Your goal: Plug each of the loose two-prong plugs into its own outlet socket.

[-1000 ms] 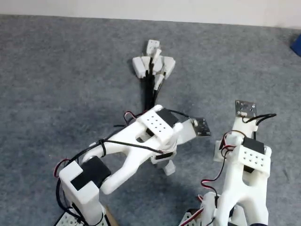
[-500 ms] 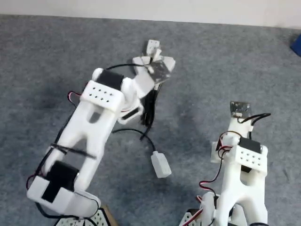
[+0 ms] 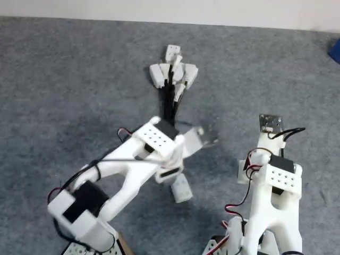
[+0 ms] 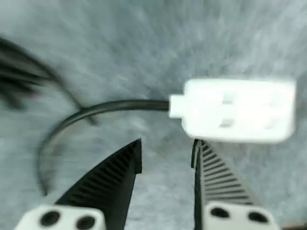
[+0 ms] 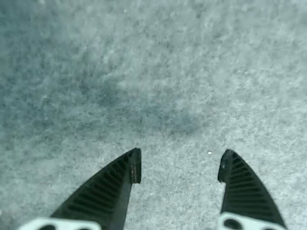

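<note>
- High view: a grey carpet (image 3: 64, 79) covers the table. At its far middle lies a bundle (image 3: 172, 71) of small white plugs and sockets, packed close together (I cannot tell which pieces are plugs and which are sockets). Black cables (image 3: 168, 103) run from the bundle toward the arms.
- The left arm (image 3: 127, 172) slants across the middle, with its wrist end over the near part of those cables. A loose white connector (image 3: 181, 190) lies on the carpet just on the near side of that wrist end, well apart from the bundle.
- The right arm (image 3: 273, 183) stands on the right and points away from its base. It is well apart from both the connector and the bundle. A blue corner (image 3: 336, 50) shows at the right edge.
- Left wrist view: the left gripper (image 4: 167, 143) is parted to a middling gap, with carpet showing between its fingers. The connector lies flat just beyond the fingertips, close to one of them and not between the jaws. Whether it touches that tip I cannot tell. A black cable (image 4: 110, 106) leaves one end of the connector and curves back toward the gripper.
- Right wrist view: the right gripper (image 5: 181, 165) is spread wide over the carpet, with grey pile between its fingers.
</note>
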Tool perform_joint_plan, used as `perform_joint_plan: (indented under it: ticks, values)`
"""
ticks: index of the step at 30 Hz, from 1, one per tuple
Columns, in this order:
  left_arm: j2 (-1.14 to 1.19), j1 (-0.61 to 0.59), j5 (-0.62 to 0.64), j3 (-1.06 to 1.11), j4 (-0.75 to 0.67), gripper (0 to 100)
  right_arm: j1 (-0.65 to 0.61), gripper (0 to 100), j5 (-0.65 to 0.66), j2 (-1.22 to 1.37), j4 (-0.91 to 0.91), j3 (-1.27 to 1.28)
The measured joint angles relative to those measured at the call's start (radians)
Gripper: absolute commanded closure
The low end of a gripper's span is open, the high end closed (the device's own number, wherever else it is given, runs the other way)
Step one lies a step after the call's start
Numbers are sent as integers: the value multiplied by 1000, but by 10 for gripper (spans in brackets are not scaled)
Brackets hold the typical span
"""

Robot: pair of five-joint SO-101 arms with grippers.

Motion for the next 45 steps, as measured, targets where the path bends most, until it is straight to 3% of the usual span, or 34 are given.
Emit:
perform_joint_plan:
  ticks: [6,15,22,26,32,39,45]
  values:
    - [3,-104,-58,78,-25,811,2,735,0,0,0,0]
    - [-104,-226,-95,5,-2,808,-3,735,0,0,0,0]
    - [-242,-155,-18,-41,14,806,-3,735,-11,0,0,0]
    - [-245,-35,66,21,-95,806,25,735,-55,0,0,0]
    - [-245,63,78,169,-213,806,100,735,-63,0,0,0]
    - [-279,31,-20,270,-232,799,109,735,-63,0,0,0]
    - [-279,-72,-66,242,-215,702,109,735,-63,0,0,0]
